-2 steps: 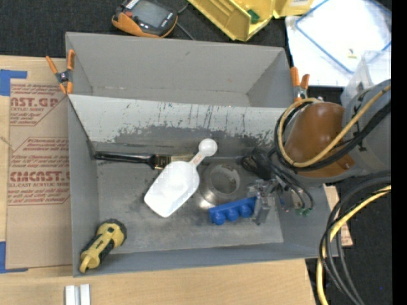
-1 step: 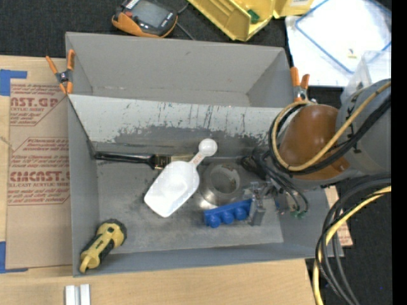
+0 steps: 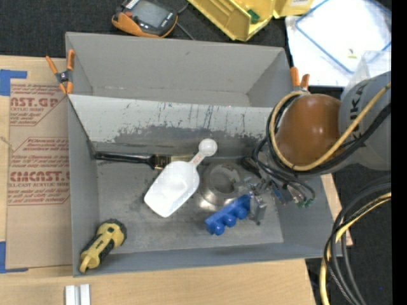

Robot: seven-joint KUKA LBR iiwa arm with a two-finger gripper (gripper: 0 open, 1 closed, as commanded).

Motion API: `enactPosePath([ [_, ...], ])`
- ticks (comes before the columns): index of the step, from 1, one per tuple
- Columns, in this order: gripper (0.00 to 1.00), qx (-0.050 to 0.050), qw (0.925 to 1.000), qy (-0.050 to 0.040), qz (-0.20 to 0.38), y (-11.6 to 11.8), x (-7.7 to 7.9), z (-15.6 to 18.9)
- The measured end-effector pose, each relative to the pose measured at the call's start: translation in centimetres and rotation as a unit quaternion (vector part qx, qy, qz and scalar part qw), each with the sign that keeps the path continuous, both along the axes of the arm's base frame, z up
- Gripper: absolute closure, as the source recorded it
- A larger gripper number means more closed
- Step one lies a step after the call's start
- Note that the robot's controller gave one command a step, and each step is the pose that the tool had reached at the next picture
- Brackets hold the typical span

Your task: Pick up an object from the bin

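My gripper (image 3: pixel 259 205) is low in the right part of the bin, under the arm's brown dome. Its tip is at the right end of a blue knobbly plastic piece (image 3: pixel 226 216) that lies on the floor near the front wall; I cannot tell whether they touch. Just left of the gripper and behind the blue piece sits a small shiny metal cup (image 3: pixel 218 186). A white plastic scoop (image 3: pixel 173 187) lies against the cup's left side, with its round-ended handle (image 3: pixel 207 148) pointing towards the back wall.
A black-handled tool (image 3: pixel 127 159) lies along the foot of the back wall on the left. A yellow and black tool (image 3: pixel 102 244) rests in the front left corner. The arm and its cables cover the bin's right edge.
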State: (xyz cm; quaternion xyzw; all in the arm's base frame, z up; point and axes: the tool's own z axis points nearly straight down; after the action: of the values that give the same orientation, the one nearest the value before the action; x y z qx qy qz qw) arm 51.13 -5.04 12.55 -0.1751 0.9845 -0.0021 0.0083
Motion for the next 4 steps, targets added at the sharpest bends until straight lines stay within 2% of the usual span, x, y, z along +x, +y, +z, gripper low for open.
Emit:
enactPosePath([
  [1, 1.00, 0.002, 0.9995, 0.0068, -0.032, 0.4, -0.1, 1.8],
  [2, 1.00, 0.002, 0.9936, -0.0036, -0.113, 1.1, 0.8, 2.5],
  [3, 1.00, 0.000, 0.9999, -0.0031, -0.011, -0.8, 1.5, 7.3],
  [4, 1.00, 0.004, 0.9894, -0.0007, -0.145, 2.6, 0.8, -2.3],
])
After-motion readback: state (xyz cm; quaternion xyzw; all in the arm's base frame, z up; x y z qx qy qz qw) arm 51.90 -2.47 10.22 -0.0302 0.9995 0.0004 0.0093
